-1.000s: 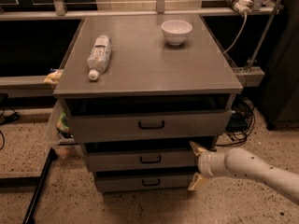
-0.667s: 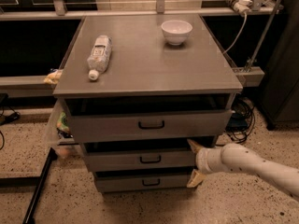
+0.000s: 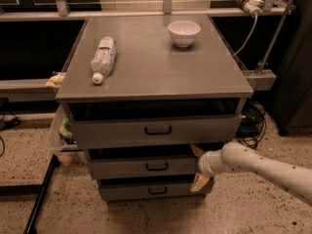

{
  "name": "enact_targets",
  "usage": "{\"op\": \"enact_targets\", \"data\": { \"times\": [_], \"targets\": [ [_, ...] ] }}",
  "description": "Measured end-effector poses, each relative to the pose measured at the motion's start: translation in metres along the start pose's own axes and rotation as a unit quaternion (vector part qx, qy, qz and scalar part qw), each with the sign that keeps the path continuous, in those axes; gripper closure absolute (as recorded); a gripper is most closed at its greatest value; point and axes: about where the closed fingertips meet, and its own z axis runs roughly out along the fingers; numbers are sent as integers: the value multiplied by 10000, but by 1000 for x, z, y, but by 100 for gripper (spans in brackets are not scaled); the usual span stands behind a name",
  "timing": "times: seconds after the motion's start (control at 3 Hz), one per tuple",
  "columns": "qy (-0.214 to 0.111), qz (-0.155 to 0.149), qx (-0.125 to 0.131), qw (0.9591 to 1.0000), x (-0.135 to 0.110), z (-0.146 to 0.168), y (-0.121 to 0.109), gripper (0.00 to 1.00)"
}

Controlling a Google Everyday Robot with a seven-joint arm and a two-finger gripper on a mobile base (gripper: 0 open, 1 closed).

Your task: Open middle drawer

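Observation:
The grey cabinet has three drawer fronts. The middle drawer (image 3: 122, 168) is a shallow grey front with a small black bar handle (image 3: 157, 166), and it sits slightly out, with a dark gap above it. My gripper (image 3: 197, 167) is at the drawer's right end, on a white arm coming in from the right. One pale finger (image 3: 195, 149) is above the front's edge and the other is below it, so the gripper is open and straddles that end. It is well right of the handle.
The taller top drawer (image 3: 156, 129) is pulled out partway above. The bottom drawer (image 3: 156, 190) is just below. A plastic bottle (image 3: 103, 57) and a white bowl (image 3: 184, 32) lie on the cabinet top. Cables lie on the floor to the right, and a black pole to the left.
My gripper and arm have shifted slightly left, closer against the right end of the middle drawer. The drawers have not visibly moved.

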Motion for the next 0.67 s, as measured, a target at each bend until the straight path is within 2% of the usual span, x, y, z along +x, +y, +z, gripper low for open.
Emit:
{"op": "enact_targets", "data": {
  "times": [0.33,0.67],
  "targets": [
    [8,-7,-116,9999,0,11,-2,0],
    [62,26,-357,9993,3,27,0,0]
  ]
}}
